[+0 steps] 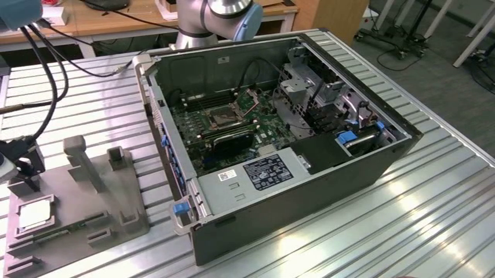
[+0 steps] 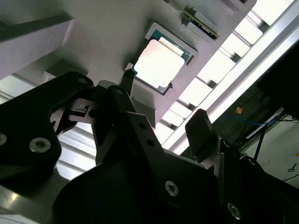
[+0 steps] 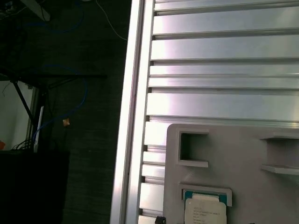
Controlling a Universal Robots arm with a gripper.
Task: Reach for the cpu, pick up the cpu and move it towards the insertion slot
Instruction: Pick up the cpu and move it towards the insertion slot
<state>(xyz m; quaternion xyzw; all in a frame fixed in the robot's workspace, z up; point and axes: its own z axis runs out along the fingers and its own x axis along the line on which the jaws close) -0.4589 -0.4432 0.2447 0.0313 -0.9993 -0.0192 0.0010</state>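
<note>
The cpu (image 1: 35, 214) lies flat in a recess of the grey plastic holder (image 1: 77, 200) at the exterior view's left, its silvery face up. Both wrist views show the cpu (image 2: 159, 65) (image 3: 204, 210) resting in that recess. My gripper (image 1: 22, 172) hovers just above the holder's far end, a short way beyond the chip. In the second wrist view the gripper (image 2: 164, 105) is open, its two black fingers (image 2: 201, 128) spread with nothing between them. The insertion slot (image 1: 224, 119) sits on the motherboard inside the open computer case (image 1: 309, 191).
The case stands on a slatted aluminium table (image 1: 433, 220). A narrow green circuit strip (image 1: 66, 229) lies in the holder beside the chip, and grey posts (image 1: 81, 159) rise from it. The table edge (image 3: 133, 116) runs close to the holder. Cables (image 1: 46, 75) hang near the arm.
</note>
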